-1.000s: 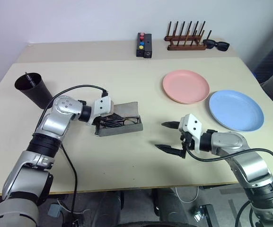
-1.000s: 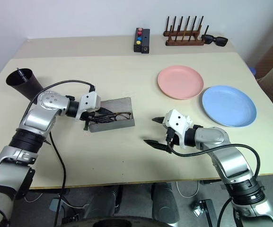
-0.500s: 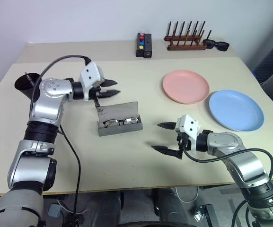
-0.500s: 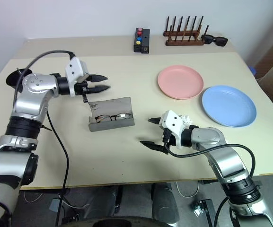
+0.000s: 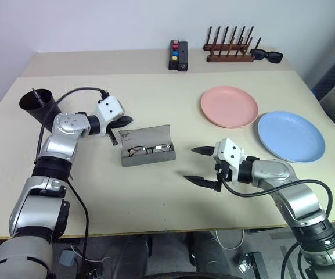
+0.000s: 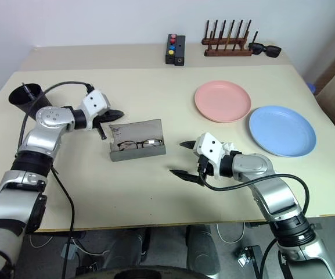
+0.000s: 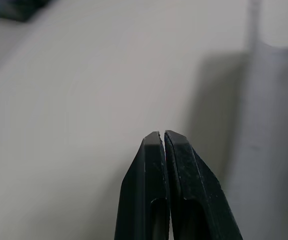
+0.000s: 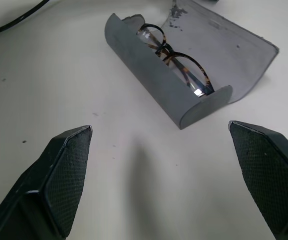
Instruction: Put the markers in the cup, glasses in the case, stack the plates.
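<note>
Cup: black tapered cup (image 5: pixel 38 105) at the table's far left; a marker (image 5: pixel 35 93) stands inside it
Left gripper: left gripper (image 5: pixel 124 121) clenched on nothing, fingers pressed together; it sits just behind the case's raised lid, at its left end
Case: grey hinged case (image 5: pixel 147 150) lying open mid-table; glasses (image 5: pixel 150 149) inside the tray, lenses up
Right gripper: right gripper (image 5: pixel 198 165) spread wide, holding nothing; it hangs near the case's right end, apart from it
Plates: salmon pink plate (image 5: pixel 228 106) and light blue plate (image 5: pixel 290 136) side by side, edges near, not stacked
Step in hand: glasses appear housed; closing the lid looks the present business
Next move: probably a push of the lid forward and down over the tray; the tray may need steadying; plates wait after
Change: a second earlier the left gripper was down at the case with its fingers apart; it lifted clear, shut, and has come down behind the lid; right gripper barely shifted
</note>
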